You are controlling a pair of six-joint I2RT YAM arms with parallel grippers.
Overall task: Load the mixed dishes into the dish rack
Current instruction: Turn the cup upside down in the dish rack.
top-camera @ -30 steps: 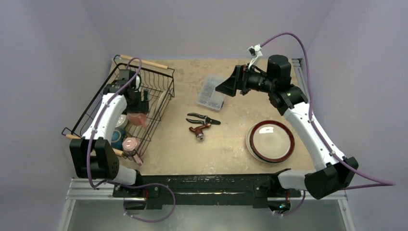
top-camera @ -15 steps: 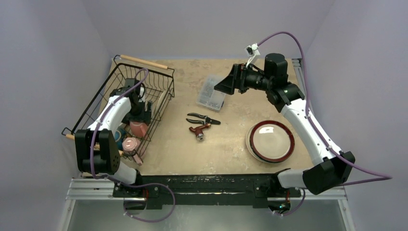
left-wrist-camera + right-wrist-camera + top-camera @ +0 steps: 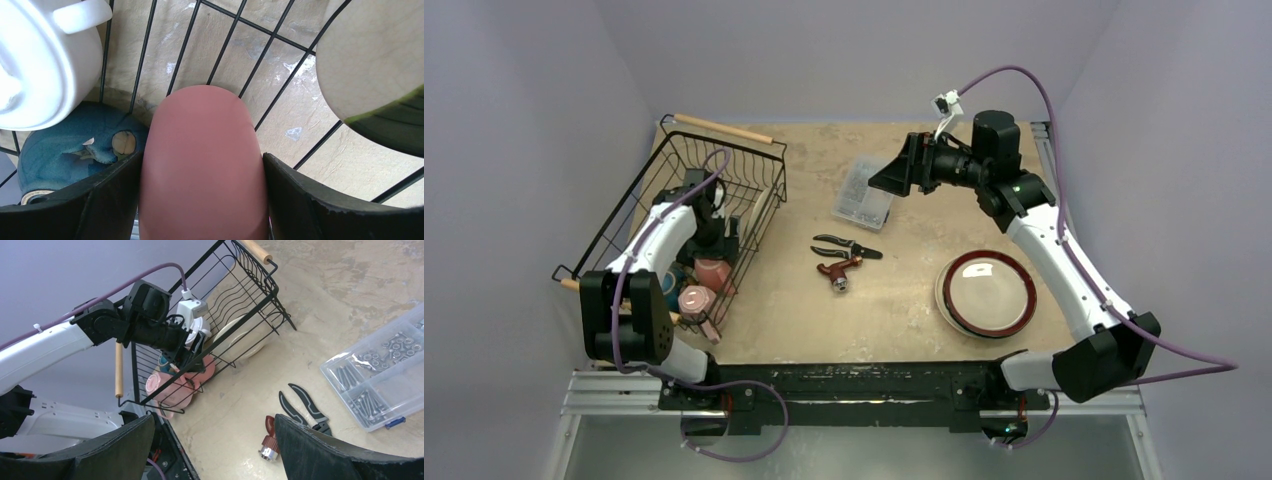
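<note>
The dish rack, a black wire basket with wooden handles, stands at the table's left. My left gripper is inside it, shut on a pink mug, which fills the gap between the fingers in the left wrist view. A second pink mug lies at the rack's near end. A white cup, a teal piece and a cream plate also sit in the rack. A red-black-rimmed plate lies on the table at the right. My right gripper is open and empty, raised above the table's middle.
A clear compartment box of screws sits at the centre back. Black pliers and a red tool lie in the middle. The right wrist view shows the rack, the pliers and the box.
My left gripper has carried the pink mug lower and toward the near end of the rack. The right arm has shifted only slightly.
</note>
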